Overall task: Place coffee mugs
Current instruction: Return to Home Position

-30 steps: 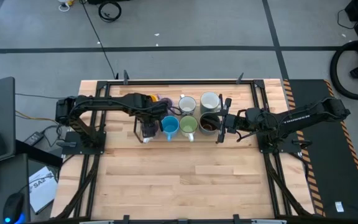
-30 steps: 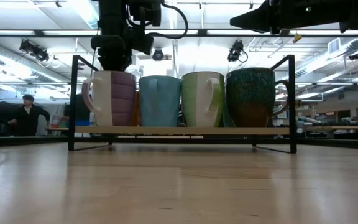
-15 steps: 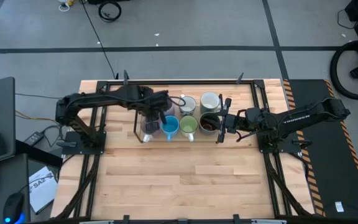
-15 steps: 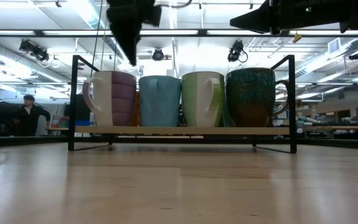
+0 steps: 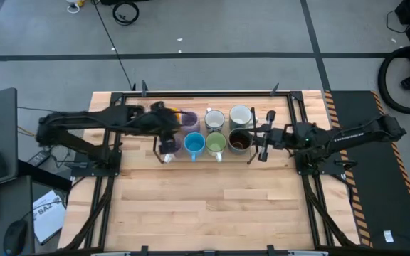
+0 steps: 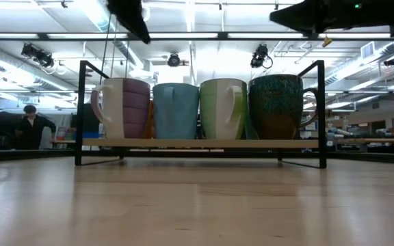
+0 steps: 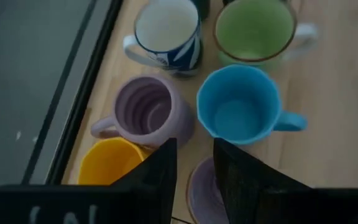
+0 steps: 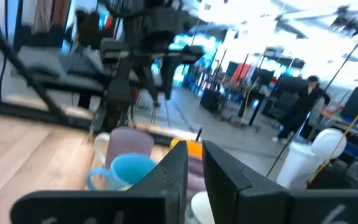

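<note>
Coffee mugs (image 5: 216,145): 8, all upright on the black wire shelf (image 6: 197,143) standing on the bench (image 5: 205,206), in 2 rows of 4.

Left jaws: above 1 end of the shelf, clear of the mugs. A narrow gap between them, gripping nothing.
- Directly under them: front purple mug (image 6: 123,108).
- Just ahead: blue mug (image 7: 238,106), with the green mug (image 7: 253,28) farther on.
- Beside the blue one, in the back row: second purple mug (image 7: 148,112), with the orange mug (image 7: 107,163) nearer the jaws and the white patterned mug (image 7: 166,31) beyond.

Right jaws: above the shelf's other end, over the dark brown mug (image 5: 238,142). Nearly together with only a slit between them, empty. The pale grey-white mug (image 5: 240,114) sits behind the brown one, near these jaws.

Front row is packed close, sides touching or nearly so.

1 person (image 6: 29,126) stands in the room, well beyond both jaws.
</note>
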Controlling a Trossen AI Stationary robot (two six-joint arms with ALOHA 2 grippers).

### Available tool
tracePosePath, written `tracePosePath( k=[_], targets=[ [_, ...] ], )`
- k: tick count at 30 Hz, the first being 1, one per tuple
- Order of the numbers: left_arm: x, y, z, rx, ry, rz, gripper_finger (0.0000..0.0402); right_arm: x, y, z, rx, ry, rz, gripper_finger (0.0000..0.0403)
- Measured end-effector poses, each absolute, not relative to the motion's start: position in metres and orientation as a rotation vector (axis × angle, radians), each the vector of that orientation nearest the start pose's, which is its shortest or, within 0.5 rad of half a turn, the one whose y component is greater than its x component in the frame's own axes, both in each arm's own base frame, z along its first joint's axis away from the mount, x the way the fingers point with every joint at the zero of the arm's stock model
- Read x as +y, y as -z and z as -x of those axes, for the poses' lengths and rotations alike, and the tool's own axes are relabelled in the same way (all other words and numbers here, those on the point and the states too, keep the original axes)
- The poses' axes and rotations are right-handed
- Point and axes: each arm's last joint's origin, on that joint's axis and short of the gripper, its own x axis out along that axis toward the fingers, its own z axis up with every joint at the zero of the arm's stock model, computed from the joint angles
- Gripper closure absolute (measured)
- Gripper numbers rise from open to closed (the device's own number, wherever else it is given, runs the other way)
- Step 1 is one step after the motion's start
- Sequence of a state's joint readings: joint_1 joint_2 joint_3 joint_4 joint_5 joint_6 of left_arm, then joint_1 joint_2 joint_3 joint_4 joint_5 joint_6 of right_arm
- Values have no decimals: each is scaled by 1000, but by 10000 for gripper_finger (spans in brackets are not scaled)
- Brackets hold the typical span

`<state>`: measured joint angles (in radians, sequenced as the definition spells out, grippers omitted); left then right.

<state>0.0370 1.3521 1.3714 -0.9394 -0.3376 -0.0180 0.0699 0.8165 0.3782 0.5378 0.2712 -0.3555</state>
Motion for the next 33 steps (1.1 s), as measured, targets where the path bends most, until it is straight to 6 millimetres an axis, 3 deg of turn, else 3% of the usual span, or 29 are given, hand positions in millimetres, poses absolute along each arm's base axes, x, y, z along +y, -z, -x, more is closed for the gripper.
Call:
tracePosePath(
  k=[9,21,33],
  targets=[
    [5,-354,-205,591,-334,-23,289,3,-252,-151,-181,234,319,378],
    [5,-322,-149,353,-344,-19,289,-1,-233,-120,-250,305,191,390],
    [6,-278,-112,107,-341,-26,289,-3,-209,-100,-262,309,95,390]
  ],
)
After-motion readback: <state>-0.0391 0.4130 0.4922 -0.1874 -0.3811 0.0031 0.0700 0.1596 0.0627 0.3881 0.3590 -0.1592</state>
